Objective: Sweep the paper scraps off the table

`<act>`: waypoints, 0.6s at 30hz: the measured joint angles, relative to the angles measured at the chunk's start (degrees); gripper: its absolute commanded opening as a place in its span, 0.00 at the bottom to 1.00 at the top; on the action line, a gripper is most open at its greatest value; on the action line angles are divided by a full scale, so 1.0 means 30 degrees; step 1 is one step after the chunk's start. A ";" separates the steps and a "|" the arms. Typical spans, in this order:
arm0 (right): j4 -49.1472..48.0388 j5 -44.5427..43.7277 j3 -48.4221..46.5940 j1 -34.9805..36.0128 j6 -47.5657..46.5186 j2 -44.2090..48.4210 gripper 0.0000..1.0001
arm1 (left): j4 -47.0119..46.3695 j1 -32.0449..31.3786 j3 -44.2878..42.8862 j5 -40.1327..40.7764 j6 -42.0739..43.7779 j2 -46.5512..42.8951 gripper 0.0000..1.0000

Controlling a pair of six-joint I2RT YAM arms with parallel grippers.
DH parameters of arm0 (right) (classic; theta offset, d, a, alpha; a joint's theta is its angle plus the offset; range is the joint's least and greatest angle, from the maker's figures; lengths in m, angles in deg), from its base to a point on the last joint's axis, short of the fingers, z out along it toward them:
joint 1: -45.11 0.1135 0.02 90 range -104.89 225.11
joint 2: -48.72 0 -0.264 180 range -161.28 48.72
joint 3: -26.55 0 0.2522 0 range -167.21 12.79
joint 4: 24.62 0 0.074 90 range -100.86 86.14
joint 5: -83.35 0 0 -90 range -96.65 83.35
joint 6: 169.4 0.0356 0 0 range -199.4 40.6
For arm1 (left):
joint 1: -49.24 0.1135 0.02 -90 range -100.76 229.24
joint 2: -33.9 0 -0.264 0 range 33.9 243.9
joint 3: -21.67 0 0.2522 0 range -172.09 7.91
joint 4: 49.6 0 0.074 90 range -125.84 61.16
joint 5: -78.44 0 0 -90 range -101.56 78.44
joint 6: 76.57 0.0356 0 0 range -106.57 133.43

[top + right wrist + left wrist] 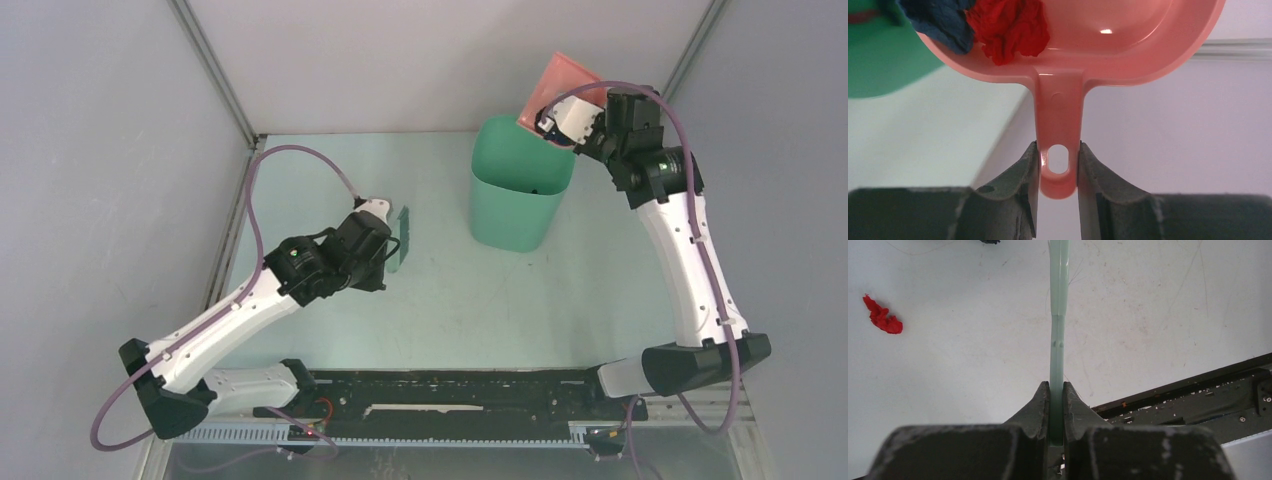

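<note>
My right gripper [1058, 147] [552, 120] is shut on the handle of the pink dustpan [1128, 35] [562, 85]. The pan is tilted above the rim of the green bin [515, 195] [878, 55]. A red paper scrap [1010, 27] and a dark blue one [943, 20] lie in the pan at its lower side, toward the bin. My left gripper [1056, 385] [392, 248] is shut on the thin green brush [1058, 340] [403, 235] over the table [450, 300]. Left of the brush a red scrap [882, 316] lies on the table, with a dark scrap [989, 241] at the top edge.
The black rail with the arm bases [450, 395] [1198, 400] runs along the table's near edge. Metal posts [215, 70] and grey walls close in the back and sides. The bin stands at the back right of the table.
</note>
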 measured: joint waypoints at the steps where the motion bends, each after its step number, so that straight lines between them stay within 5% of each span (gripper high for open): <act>1: -0.0801 -0.0539 0.0117 -0.0007 -0.0903 -0.0117 0.00 | 0.0015 0.0007 0.0022 0.0058 0.0015 -0.0117 0.00; 10: -0.9602 -0.3206 0.5741 0.0335 -0.9755 0.1865 0.00 | 0.0087 0.0240 0.0219 0.0619 0.0189 -0.1319 0.00; 18: -1.2779 -0.4131 0.8225 0.0539 -1.3610 0.2361 0.00 | 0.0168 0.0255 0.0219 0.0634 0.0219 -0.1319 0.00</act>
